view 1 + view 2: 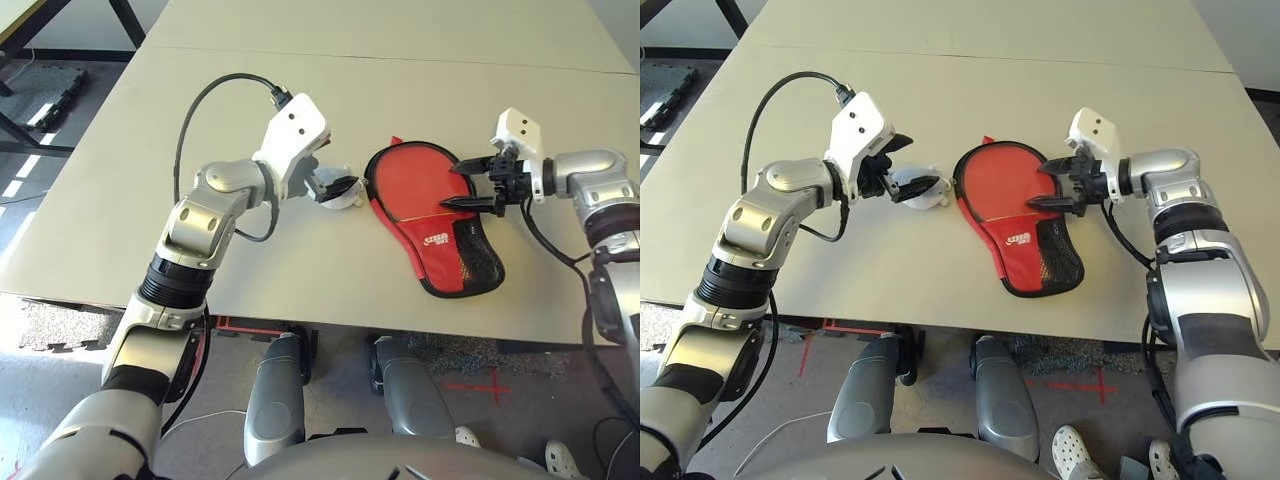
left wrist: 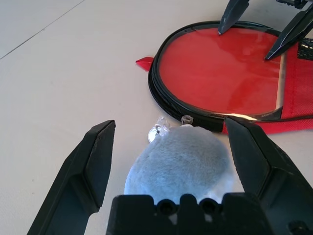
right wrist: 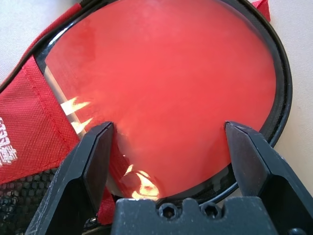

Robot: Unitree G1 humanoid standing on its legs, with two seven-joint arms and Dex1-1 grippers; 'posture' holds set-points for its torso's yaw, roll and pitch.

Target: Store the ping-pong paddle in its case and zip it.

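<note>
— How are the arms posed?
— Both reach inward over the table (image 1: 300,270). The left gripper (image 1: 341,188) has its fingers spread wide, holding nothing, the white pompom (image 2: 181,164) lying between them. The right gripper (image 1: 470,186) gapes just as wide, empty, above the case (image 1: 440,225).
— And the ping-pong paddle (image 3: 161,93)?
— Its red face lies inside the case's closed round end, beneath the right fingertips.
— The surroundings?
— A beige tabletop; grey floor beyond its edges.

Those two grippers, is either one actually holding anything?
No. The left gripper stands open around the white pompom, and the right gripper hovers open over the case.
</note>
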